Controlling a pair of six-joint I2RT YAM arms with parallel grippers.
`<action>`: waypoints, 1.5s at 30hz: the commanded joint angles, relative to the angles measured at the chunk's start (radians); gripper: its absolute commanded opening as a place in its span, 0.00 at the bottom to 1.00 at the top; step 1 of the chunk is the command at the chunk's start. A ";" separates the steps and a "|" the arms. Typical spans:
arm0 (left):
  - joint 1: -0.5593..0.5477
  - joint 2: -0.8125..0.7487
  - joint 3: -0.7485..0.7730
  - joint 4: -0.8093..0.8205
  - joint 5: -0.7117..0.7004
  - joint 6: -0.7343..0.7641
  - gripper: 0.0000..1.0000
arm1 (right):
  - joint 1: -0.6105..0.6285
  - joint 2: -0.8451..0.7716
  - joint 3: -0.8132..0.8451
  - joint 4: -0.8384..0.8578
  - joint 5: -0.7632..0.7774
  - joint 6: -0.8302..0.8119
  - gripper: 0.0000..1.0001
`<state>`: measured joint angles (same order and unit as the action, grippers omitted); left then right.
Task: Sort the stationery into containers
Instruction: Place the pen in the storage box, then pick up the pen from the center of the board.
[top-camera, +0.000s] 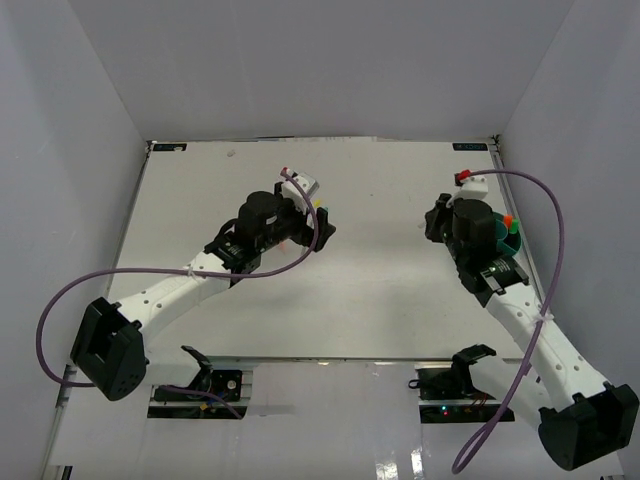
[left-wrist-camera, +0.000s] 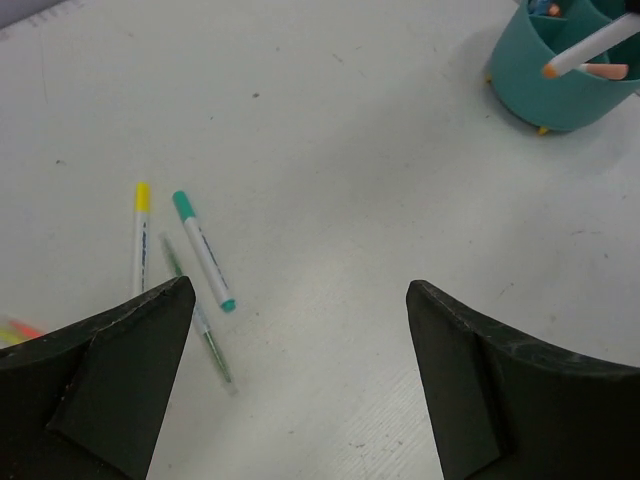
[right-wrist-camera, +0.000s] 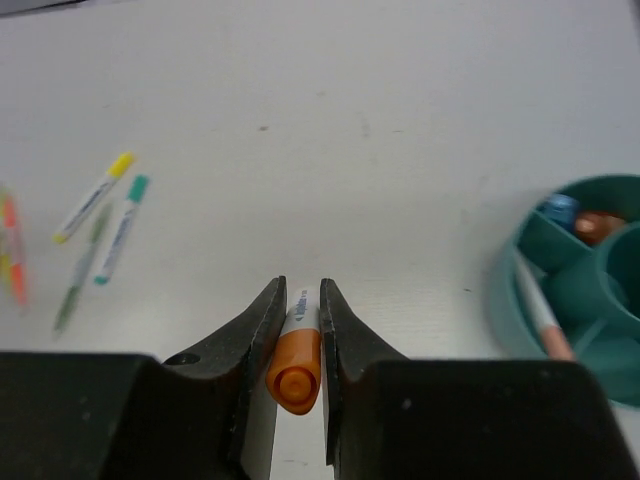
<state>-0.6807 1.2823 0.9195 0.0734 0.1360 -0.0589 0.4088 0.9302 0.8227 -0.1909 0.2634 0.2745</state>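
Note:
My right gripper (right-wrist-camera: 300, 300) is shut on a white marker with an orange cap (right-wrist-camera: 297, 365) and holds it above the table, left of the teal organiser cup (right-wrist-camera: 570, 290). The cup holds a white pen with a salmon tip (right-wrist-camera: 540, 315) and small items in its compartments. My left gripper (left-wrist-camera: 300, 290) is open and empty above the bare table. A yellow-capped pen (left-wrist-camera: 140, 240), a teal-capped pen (left-wrist-camera: 203, 250) and a thin green pen (left-wrist-camera: 195, 310) lie by its left finger. The cup also shows in the left wrist view (left-wrist-camera: 565, 85) and the top view (top-camera: 508, 240).
An orange pen (right-wrist-camera: 12, 262) lies at the far left edge of the right wrist view, beside the other loose pens. White walls close the table in at the back and both sides. The loose pens are mostly hidden under the left arm (top-camera: 270, 225) in the top view.

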 joint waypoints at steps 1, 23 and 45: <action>0.012 0.014 0.050 -0.061 -0.101 -0.055 0.98 | -0.086 -0.063 -0.040 0.021 0.290 -0.031 0.08; 0.012 0.022 0.036 -0.057 -0.177 -0.059 0.98 | -0.386 0.042 -0.235 0.321 0.162 0.051 0.11; 0.017 0.115 0.081 -0.136 -0.197 -0.094 0.98 | -0.427 -0.073 -0.058 0.136 -0.035 0.026 0.82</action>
<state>-0.6704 1.3853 0.9581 -0.0341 -0.0387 -0.1394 -0.0177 0.8883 0.6750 0.0051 0.2981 0.3229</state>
